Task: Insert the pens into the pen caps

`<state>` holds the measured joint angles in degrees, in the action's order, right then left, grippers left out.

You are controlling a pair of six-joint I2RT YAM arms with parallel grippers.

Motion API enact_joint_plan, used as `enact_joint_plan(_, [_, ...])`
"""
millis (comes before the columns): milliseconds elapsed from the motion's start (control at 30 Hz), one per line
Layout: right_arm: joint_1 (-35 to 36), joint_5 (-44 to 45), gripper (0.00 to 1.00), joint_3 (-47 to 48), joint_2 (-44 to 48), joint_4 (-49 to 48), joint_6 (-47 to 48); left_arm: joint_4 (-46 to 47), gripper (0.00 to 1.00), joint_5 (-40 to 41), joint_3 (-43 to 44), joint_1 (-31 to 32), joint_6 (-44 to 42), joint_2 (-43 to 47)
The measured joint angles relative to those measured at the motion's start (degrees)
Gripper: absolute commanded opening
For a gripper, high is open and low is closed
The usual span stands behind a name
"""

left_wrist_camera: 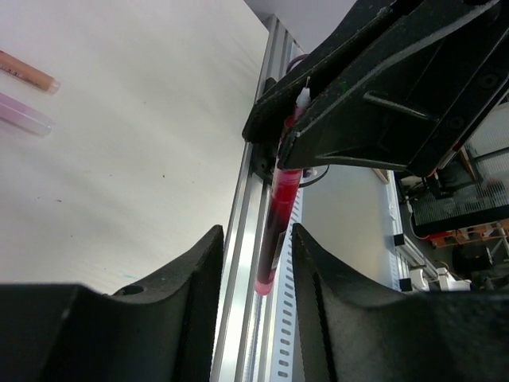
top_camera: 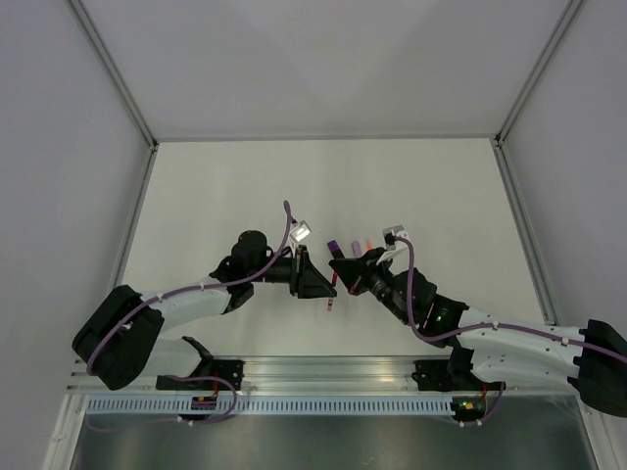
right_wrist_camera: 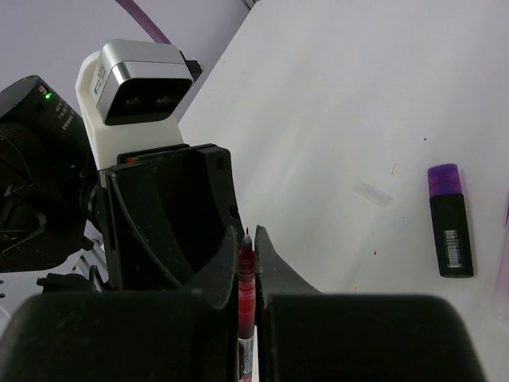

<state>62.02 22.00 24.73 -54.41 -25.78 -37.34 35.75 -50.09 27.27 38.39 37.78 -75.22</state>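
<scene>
My right gripper (right_wrist_camera: 248, 239) is shut on the thin red pen (right_wrist_camera: 246, 278), whose fine tip points up between the fingers. In the left wrist view the same red pen (left_wrist_camera: 274, 223) hangs down between my left gripper's (left_wrist_camera: 254, 239) open fingers, with a gap on both sides. From above, the two grippers meet at mid-table, left (top_camera: 321, 281) and right (top_camera: 345, 266), with the red pen (top_camera: 332, 296) below them. The black purple-tipped marker (right_wrist_camera: 450, 231) lies on the table. The orange pen (left_wrist_camera: 28, 72) and pink-lilac pen (left_wrist_camera: 24, 115) lie side by side. A small translucent cap (right_wrist_camera: 373, 193) lies loose. The marker's purple cap shows.
The aluminium rail (left_wrist_camera: 246, 239) at the table's near edge runs just below the grippers. The left wrist camera housing (right_wrist_camera: 135, 83) sits close in front of the right gripper. White walls enclose the table (top_camera: 245, 186) at the left, back and right.
</scene>
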Motion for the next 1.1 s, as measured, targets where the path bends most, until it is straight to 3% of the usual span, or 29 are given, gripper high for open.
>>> enact_joint_plan(167, [0.0, 1.1, 0.00, -0.1, 0.0, -0.4, -0.6, 4.1, 0.36, -0.2, 0.0, 0.1, 1.5, -1.0])
enact_joint_plan(300, [0.0, 2.0, 0.00, -0.4, 0.1, -0.5, -1.0, 6.9, 0.02, -1.2, 0.0, 0.5, 3.0, -2.4])
enact_joint_plan(333, [0.0, 2.2, 0.01, -0.6, 0.1, -0.7, -1.4, 7.3, 0.02, -1.3, 0.0, 0.6, 3.2, -2.5])
enact_joint_plan(367, [0.0, 2.4, 0.22, -0.7, 0.2, -0.7, -1.5, 7.5, 0.02, -1.3, 0.0, 0.7, 3.3, -2.5])
enact_joint_plan(467, [0.0, 2.6, 0.61, -0.8, 0.9, -0.5, -1.4, 7.3, 0.02, -1.4, 0.2, 0.7, 3.6, -2.5])
enact_joint_plan(567, [0.0, 2.7, 0.75, -0.3, 2.1, 2.2, 0.1, 2.8, 0.02, -0.7, 1.1, 0.6, 3.4, -0.7])
enact_joint_plan(700, [0.0, 2.8, 0.75, 2.9, 5.4, 8.5, 3.4, -9.7, 0.02, 4.3, 5.6, -0.1, 1.0, 4.3])
enact_joint_plan(800, [-0.3, 2.6, 0.74, 7.5, 7.4, 12.9, 7.2, -17.7, 0.02, 8.7, 9.0, -4.4, -0.1, 8.0])
enact_joint_plan(967, [-2.0, 2.3, 0.70, 19.4, 3.5, 19.8, 16.7, -22.6, 0.02, 13.9, 7.3, -17.6, 0.7, 13.1])
enact_joint_plan(1100, [-7.1, -2.1, 0.68, 25.7, -2.5, 23.7, 22.1, -25.9, 0.02, 18.8, 4.2, -19.4, 0.4, 18.2])
